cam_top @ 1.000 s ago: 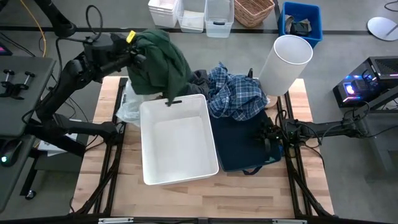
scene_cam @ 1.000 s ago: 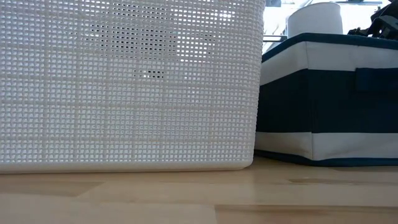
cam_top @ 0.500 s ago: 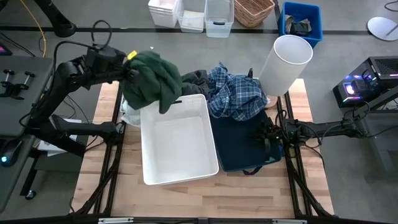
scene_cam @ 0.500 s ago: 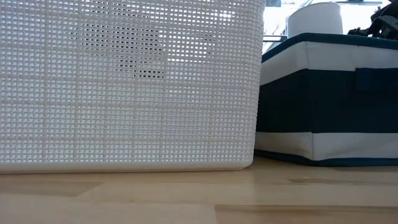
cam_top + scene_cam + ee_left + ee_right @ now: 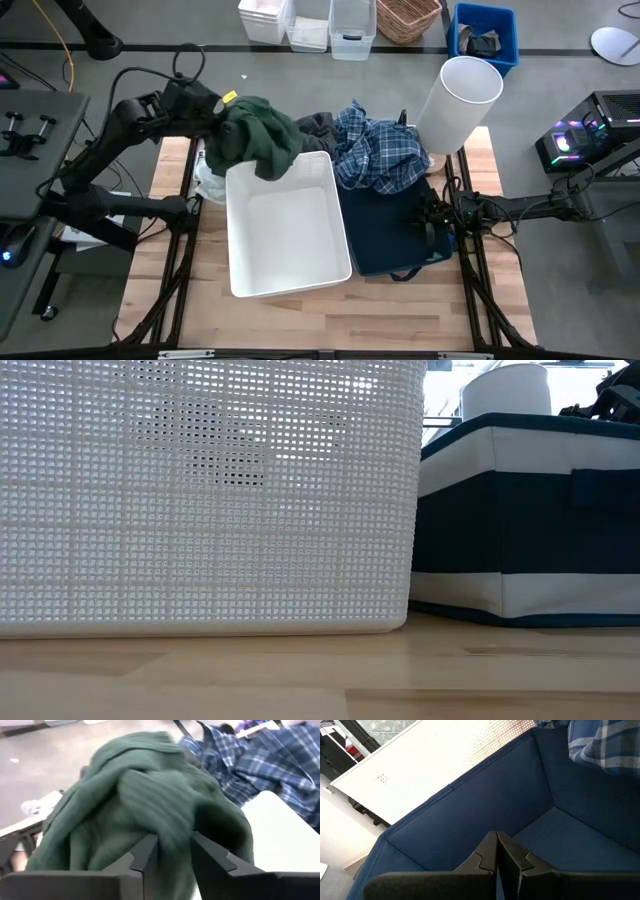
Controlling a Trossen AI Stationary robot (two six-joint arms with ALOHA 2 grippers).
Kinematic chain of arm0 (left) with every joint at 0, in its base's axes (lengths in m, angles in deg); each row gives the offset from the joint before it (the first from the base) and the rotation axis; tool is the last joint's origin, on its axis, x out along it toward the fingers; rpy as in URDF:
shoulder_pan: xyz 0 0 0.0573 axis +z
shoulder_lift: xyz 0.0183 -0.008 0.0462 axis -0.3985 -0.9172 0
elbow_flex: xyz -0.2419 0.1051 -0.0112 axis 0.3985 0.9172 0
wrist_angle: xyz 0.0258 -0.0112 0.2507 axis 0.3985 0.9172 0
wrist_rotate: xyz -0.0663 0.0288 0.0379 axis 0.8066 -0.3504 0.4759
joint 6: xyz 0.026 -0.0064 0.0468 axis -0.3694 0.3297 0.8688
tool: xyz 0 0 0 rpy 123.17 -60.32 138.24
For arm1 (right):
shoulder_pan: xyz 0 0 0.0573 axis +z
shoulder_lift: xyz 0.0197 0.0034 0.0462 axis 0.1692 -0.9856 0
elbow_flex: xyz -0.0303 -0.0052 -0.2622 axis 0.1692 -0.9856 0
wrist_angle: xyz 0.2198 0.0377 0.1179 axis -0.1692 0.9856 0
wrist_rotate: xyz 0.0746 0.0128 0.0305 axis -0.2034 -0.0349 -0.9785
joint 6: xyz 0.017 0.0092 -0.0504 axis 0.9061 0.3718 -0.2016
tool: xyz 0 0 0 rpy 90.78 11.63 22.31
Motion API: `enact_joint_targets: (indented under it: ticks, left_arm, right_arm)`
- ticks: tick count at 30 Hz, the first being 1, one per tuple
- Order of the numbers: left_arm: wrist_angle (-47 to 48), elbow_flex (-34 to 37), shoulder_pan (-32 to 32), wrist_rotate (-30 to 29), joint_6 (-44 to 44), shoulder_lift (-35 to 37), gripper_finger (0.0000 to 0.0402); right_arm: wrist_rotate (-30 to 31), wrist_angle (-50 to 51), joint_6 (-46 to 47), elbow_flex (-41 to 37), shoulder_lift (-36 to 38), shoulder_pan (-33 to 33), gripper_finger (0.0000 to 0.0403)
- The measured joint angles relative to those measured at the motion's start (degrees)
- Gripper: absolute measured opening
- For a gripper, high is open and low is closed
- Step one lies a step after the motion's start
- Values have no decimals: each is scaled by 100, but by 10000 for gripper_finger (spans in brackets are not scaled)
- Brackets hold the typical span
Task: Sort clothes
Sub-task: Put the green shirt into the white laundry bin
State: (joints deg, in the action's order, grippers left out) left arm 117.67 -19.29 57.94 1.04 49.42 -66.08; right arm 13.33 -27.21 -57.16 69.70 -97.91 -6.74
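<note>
I am working in a robotics lab: my wooden workbench [image 5: 300, 320] stands on grey concrete floor, with cables and lit electronics [image 5: 575, 140] beside it.

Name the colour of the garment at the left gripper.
Dark green, clearest in the left wrist view.

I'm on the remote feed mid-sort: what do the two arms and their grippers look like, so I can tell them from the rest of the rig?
Both arms are dark, near-black jointed links. The left arm carries looping black cables and a small yellow tag near its wrist. The right arm is slimmer-looking, with black cabling along it. The left gripper and right gripper each have two flat, angular dark grey fingers with stepped inner edges.
</note>
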Motion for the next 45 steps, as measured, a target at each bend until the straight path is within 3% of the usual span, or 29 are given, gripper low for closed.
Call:
enact_joint_targets:
  ticks: [9, 23, 30, 33, 45]
  left_arm:
    - [2, 0, 7, -32, 107, -404, 122]
    - [-94, -40, 603, -46, 221, -1984, 122]
    - [76, -358, 550, -1023, 269, -1861, 122]
    - [61, -414, 526, -1082, 270, -1750, 124]
    - [159, -409, 691, -783, 265, -2426, 189]
  right_arm:
    - [0, -1, 0, -1, -1, -1, 0]
    - [0, -1, 0, 1, 0, -1, 0]
    - [-1, 0, 0, 1, -1, -2, 0]
    - [0, -1, 0, 1, -2, 0, 0]
    - [0, -1, 0, -1, -2, -2, 0]
